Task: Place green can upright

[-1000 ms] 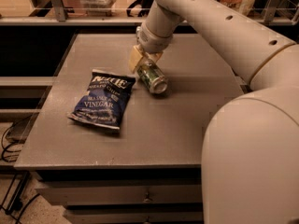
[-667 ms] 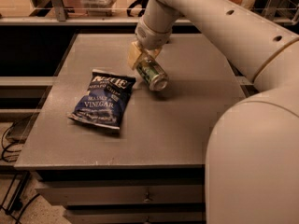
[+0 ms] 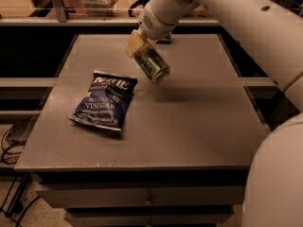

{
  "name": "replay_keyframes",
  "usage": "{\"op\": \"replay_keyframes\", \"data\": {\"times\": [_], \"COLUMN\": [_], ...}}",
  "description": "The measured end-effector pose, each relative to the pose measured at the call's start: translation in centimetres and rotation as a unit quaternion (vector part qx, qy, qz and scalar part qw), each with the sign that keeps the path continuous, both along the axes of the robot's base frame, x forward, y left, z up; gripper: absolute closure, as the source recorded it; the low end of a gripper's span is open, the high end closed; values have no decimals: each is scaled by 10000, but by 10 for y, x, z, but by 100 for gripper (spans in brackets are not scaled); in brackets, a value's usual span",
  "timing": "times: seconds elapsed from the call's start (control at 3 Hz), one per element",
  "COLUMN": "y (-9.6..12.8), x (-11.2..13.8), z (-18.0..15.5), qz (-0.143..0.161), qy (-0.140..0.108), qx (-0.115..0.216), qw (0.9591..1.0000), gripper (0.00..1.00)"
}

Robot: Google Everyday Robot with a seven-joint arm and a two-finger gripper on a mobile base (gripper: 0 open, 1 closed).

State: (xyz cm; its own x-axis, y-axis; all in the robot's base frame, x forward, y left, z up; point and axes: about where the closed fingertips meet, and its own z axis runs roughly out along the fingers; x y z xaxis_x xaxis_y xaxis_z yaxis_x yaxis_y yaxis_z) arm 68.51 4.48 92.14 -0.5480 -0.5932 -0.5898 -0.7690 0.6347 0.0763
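Camera view: the gripper [image 3: 141,51] is over the far centre of the table [image 3: 199,126], fingers [image 3: 134,43] closed on the upper end of the can [image 3: 152,65]. The can is tilted, its free end pointing down and right, clear of the table. A blue chip bag [image 3: 105,100] lies flat to the left, apart from the can.

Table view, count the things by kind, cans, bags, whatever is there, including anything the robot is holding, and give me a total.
Cans: 1, the green can, held tilted in the gripper over the table.
Bags: 1, the chip bag, lying flat on the table's left part.
Other: 1, a dark object at the table's far edge, behind the gripper.
Total: 3.
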Motion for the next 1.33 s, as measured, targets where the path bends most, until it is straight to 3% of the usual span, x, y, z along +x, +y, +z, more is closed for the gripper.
{"op": "replay_keyframes", "data": {"times": [0.33,0.67,1.0,1.33], "y": [9,12,11,4], "x": [-2,-11,-26,-41], "z": [28,52,65,67], "qz": [529,985,1472,1953], "qy": [-648,-1247,-1832,-2489], "qx": [951,1673,1940,1786], "qw": [9919,9730,9524,9316], "gripper": [100,100,100,100]}}
